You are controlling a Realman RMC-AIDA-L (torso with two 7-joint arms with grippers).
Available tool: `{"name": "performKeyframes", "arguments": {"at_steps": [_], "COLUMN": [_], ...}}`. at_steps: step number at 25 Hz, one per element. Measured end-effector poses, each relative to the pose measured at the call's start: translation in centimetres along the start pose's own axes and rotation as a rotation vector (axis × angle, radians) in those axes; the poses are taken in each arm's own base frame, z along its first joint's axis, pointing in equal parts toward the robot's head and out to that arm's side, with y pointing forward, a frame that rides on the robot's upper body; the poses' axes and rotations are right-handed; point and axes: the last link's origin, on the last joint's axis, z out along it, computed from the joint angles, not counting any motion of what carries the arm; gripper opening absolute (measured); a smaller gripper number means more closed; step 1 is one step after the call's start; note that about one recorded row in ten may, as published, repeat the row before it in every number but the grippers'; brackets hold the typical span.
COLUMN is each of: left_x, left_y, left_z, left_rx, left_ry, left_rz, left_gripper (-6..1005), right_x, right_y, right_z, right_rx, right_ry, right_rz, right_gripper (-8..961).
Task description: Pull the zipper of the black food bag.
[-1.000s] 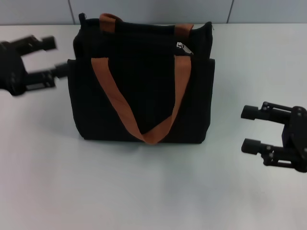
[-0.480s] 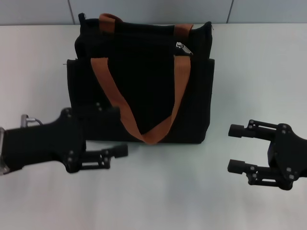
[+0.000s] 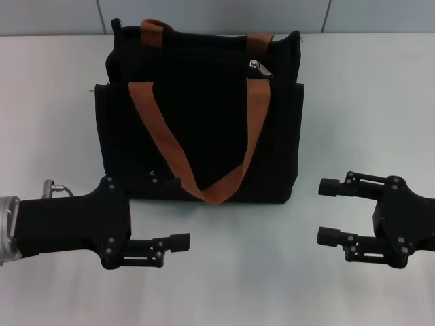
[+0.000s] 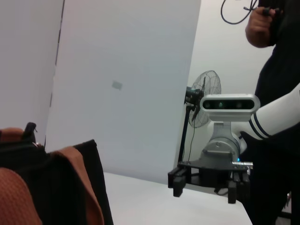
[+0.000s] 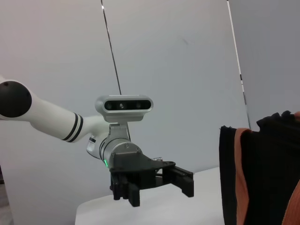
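Note:
The black food bag (image 3: 197, 129) stands upright at the middle back of the white table, with an orange-brown handle hanging down its front. Its zipper (image 3: 260, 68), a small silver slider, sits on the top edge near the bag's right end. My left gripper (image 3: 174, 212) is open, low in front of the bag's left bottom corner, fingers pointing right. My right gripper (image 3: 325, 211) is open too, in front of and to the right of the bag, fingers pointing left. Neither holds anything. The left wrist view shows the bag (image 4: 75, 187) and, farther off, the right gripper (image 4: 206, 183).
The white table (image 3: 245, 285) runs bare between the two grippers and on either side of the bag. A grey wall panel (image 3: 204, 13) rises behind it. In the left wrist view a person in black (image 4: 276, 117) stands beyond the right arm, near a fan (image 4: 204, 98).
My left arm swung from beside the bag's upper left down to its front left corner. My right gripper came nearer and moved inward. The bag has not moved.

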Motion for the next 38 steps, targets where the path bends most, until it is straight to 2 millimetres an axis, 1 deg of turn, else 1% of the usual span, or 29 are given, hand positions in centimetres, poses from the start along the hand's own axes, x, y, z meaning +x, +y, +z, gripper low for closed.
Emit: {"name": "performKeyframes", "arguments": {"at_steps": [6, 16, 30, 38], "left_x": [-0.2, -0.1, 0.0, -0.2], "left_y": [0.2, 0.1, 0.1, 0.3], "left_z": [0.6, 0.8, 0.7, 1.0], "left_rx": [-0.013, -0.019, -0.026, -0.063], "left_ry": [-0.001, 0.000, -0.003, -0.031], "left_rz": [0.007, 0.006, 0.008, 0.002], "left_gripper": [813, 813, 813, 813], "right_x": [0.2, 0.4, 0.4, 0.3], "right_y": [0.1, 0.2, 0.2, 0.3], "right_z": [0.4, 1.1, 1.1, 1.1], "right_rx": [-0.023, -0.070, -0.076, -0.079], "right_ry": [0.014, 0.043, 0.048, 0.038], "right_rz": [0.008, 0.019, 0.024, 0.031], "right_gripper": [727, 728, 729, 727]}}
